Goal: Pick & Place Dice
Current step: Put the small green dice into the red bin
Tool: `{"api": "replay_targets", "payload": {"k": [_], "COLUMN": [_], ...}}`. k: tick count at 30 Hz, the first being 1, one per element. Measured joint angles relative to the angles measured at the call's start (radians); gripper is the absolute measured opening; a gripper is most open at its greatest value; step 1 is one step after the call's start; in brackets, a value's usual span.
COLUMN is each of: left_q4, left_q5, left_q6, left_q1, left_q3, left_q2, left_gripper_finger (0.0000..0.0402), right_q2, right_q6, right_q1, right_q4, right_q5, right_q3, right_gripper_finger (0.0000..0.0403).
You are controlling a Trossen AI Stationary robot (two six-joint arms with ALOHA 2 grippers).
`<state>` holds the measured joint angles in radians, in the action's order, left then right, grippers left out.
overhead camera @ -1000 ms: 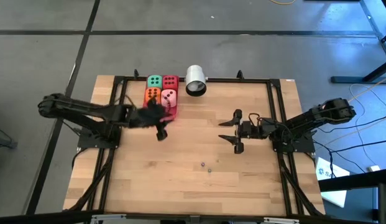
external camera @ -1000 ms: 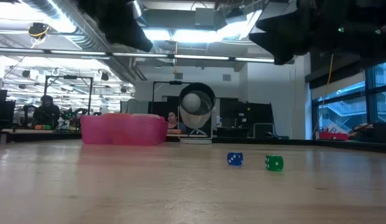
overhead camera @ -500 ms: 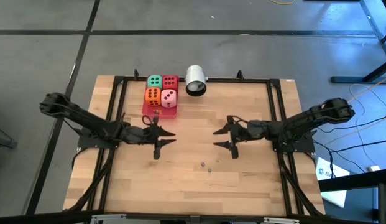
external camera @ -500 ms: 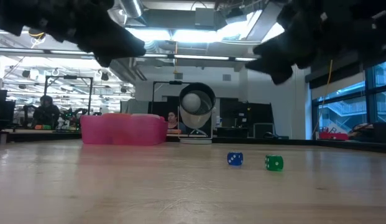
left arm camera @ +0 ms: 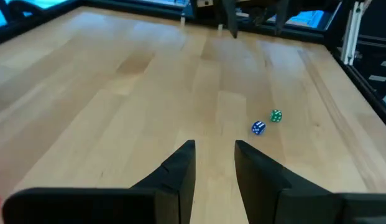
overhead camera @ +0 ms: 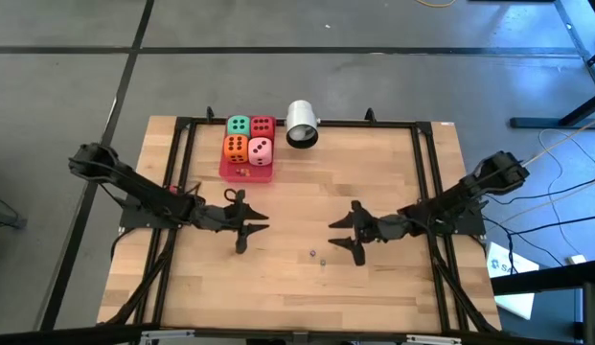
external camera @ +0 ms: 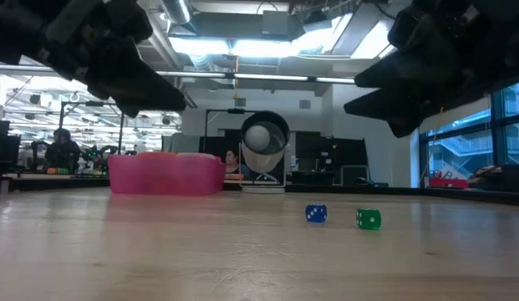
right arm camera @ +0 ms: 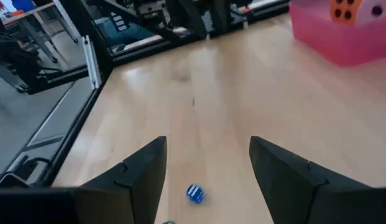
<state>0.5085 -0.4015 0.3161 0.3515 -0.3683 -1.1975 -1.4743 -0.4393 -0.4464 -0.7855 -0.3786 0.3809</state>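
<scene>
Now both hands hover empty above mid-desk: the left hand [overhead camera: 241, 227] with fingers a narrow gap apart, the right hand [overhead camera: 352, 233] spread wide. The four big dice [overhead camera: 249, 138] sit together in the pink tray [overhead camera: 247, 173] at the desk's [overhead camera: 393, 172] far edge. For any next pick, come down squarely over one cube, clear of the tray wall. Two tiny dice [external camera: 341, 216] lie on pale wood; an office shows beyond.

Both arms reach inward, left gripper [overhead camera: 251, 224] and right gripper [overhead camera: 340, 235] jaws parted, empty.
</scene>
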Motion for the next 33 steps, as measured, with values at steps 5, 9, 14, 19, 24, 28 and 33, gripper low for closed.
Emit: {"api": "replay_targets", "payload": {"k": [5, 9, 14, 19, 24, 28, 33], "left_q4": [0.090, 0.205, 0.356, 0.491, 0.514, 0.513, 0.513], "left_q5": [0.058, 0.106, 0.111, 0.109, 0.108, 0.107, 0.107], "left_q6": [0.014, 0.012, -0.013, -0.035, -0.050, -0.051, -0.050], "left_q1": [0.003, 0.023, 0.061, 0.092, 0.101, 0.100, 0.100], "left_q3": [0.000, 0.000, -0.001, -0.008, -0.044, -0.066, -0.084], "left_q2": [-0.074, -0.138, -0.213, -0.286, -0.338, -0.370, -0.399], "left_gripper_finger": [0.0108, 0.0124, 0.0137, 0.0133, 0.0128, 0.0128, 0.0127], "right_q2": [-0.044, -0.095, -0.185, -0.316, -0.401, -0.432, -0.460], "right_q6": [-0.058, -0.059, -0.115, -0.142, -0.147, -0.153, -0.153], "right_q1": [-0.049, -0.104, -0.167, -0.205, -0.223, -0.233, -0.243], "right_q4": [-0.003, 0.012, 0.099, 0.113, 0.114, 0.112, 0.113], "right_q5": [-0.003, -0.031, -0.136, -0.210, -0.235, -0.233, -0.210], "right_q3": [0.026, 0.071, 0.131, 0.198, 0.237, 0.253, 0.261], "right_gripper_finger": [0.0231, 0.0231, 0.0231, 0.0231, 0.0231, 0.0231, 0.0231]}}
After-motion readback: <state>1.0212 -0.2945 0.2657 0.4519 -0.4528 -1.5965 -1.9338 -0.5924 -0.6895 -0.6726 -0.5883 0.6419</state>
